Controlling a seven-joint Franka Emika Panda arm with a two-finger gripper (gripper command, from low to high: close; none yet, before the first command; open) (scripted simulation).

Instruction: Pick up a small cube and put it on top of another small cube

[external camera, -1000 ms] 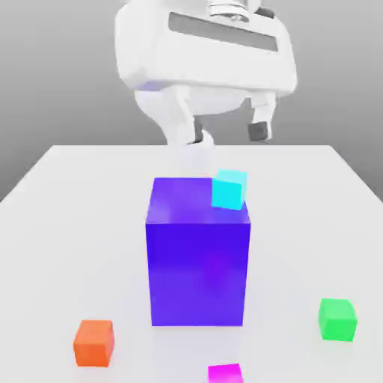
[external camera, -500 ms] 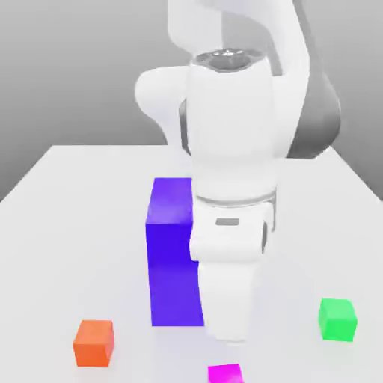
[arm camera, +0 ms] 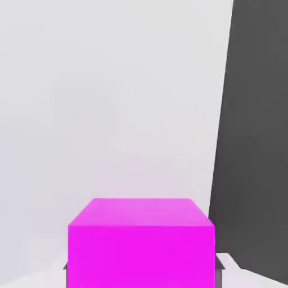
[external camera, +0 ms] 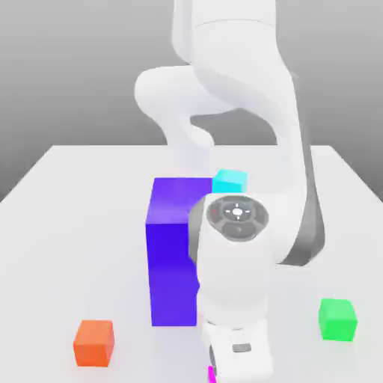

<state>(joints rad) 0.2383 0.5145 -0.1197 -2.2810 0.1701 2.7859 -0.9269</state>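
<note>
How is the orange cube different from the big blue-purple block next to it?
Colour: the orange cube is a flat orange, the large blue-purple block a deep violet-blue.
Size: the orange cube is small and low, while the block stands several times taller.
Visibility: the orange cube is in full view; the block is partly hidden behind the white robot arm.
Both are plain, straight-edged boxes resting flat on the white table.

Panda arm (external camera: 239,149): glossy white rounded shells, dark grey joint band, round grey end cap (external camera: 237,214) with button-like markings, small grey rectangular inset near wrist.
</note>
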